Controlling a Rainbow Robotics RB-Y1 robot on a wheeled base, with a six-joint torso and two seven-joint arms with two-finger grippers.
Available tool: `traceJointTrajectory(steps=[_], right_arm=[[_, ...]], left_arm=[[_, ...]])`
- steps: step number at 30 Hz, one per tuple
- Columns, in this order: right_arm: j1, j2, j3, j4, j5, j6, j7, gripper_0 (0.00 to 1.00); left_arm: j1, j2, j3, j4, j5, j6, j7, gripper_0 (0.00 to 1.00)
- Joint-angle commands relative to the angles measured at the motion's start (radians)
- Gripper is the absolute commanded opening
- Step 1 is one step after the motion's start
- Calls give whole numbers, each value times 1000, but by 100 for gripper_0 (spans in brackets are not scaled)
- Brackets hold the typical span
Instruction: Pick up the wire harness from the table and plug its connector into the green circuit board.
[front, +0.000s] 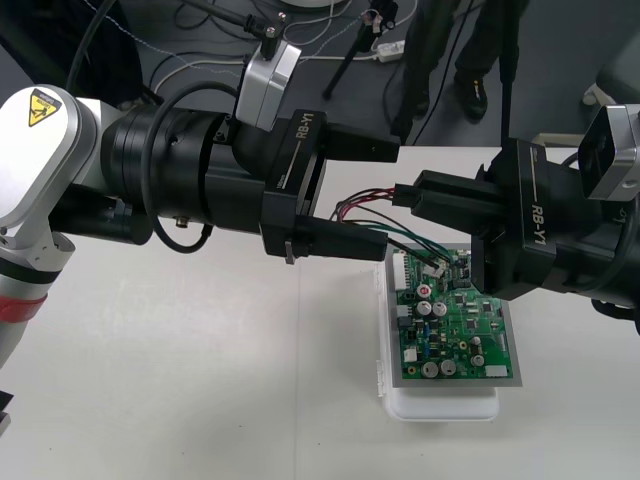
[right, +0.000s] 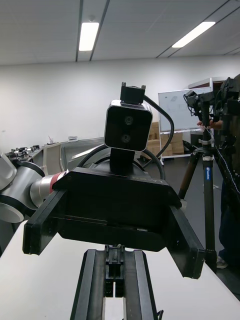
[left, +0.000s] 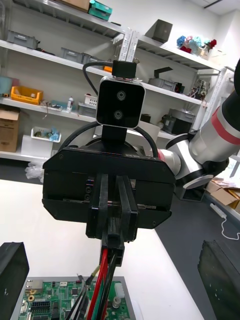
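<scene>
The green circuit board (front: 465, 335) lies on its white base (front: 440, 405) at the table's right. My right gripper (front: 400, 195) hovers over the board's far edge, shut on the wire harness (front: 365, 207). The harness's red, black and green wires (left: 102, 277) run from the shut fingers (left: 112, 220) down to the board (left: 50, 300). I cannot tell whether the plug sits in the board. My left gripper (front: 382, 198) faces the right one, open, one finger (left: 12, 272) on each side of the wires without touching them. From the right wrist, the right gripper (right: 115, 282) points at the open left gripper (right: 116, 245).
Bare table stretches left of and in front of the board. Both arms crowd the space above the board's far left corner. The table's far edge runs just behind the grippers, with cables on the dark floor (front: 330, 45) beyond.
</scene>
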Motion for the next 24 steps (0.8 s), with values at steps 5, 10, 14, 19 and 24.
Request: traceJointTrajectory(steps=[5,10,14,19,24], right_arm=[[10,-12,12,-42,-16,12,36,0],[10,-12,12,-42,-16,12,36,0],[10,-12,12,-41,-18,12,36,0],[10,-12,12,-42,-19,12,36,0],[10,-12,12,-42,-21,12,36,0]], left_arm=[[-48,11,-1,-11,14,-36,-76,100],[-46,9,3,-11,14,-36,-85,100],[-46,12,5,-11,8,-35,-95,88],[-46,15,5,-11,8,-36,-102,65],[-46,15,3,-11,8,-36,-104,51]])
